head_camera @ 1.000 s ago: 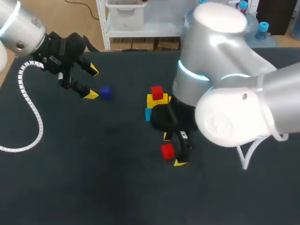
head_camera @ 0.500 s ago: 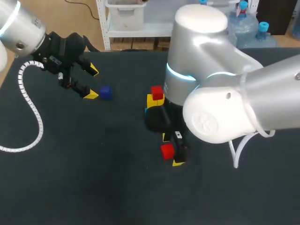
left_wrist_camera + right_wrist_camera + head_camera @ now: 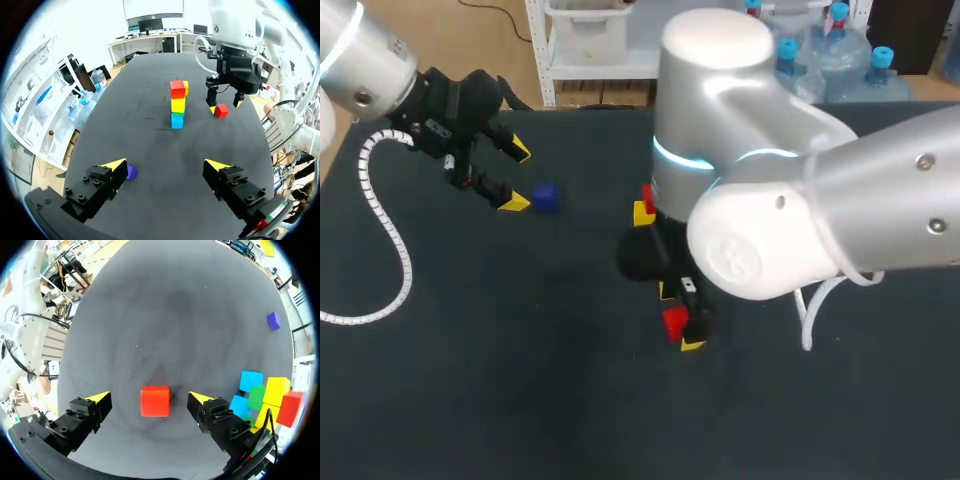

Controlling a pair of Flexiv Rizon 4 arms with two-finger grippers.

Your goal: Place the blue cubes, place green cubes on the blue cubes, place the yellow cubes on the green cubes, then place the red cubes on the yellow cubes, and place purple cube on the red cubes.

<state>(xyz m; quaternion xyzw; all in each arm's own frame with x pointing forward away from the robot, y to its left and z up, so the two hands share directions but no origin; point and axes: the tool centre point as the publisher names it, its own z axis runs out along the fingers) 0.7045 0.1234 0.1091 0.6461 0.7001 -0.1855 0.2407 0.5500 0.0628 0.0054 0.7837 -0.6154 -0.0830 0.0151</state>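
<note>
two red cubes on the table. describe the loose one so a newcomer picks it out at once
On the black table, find the stack of cubes near the middle, then the right gripper beside it. The loose red cube lies alone on the table between that gripper's open fingers, touching neither; the other red cube sits on top of the stack.

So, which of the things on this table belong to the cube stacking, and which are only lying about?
Belong: stack of blue, green, yellow and red cubes; loose red cube; purple cube.
Only there: black table; white coiled cable.
</note>
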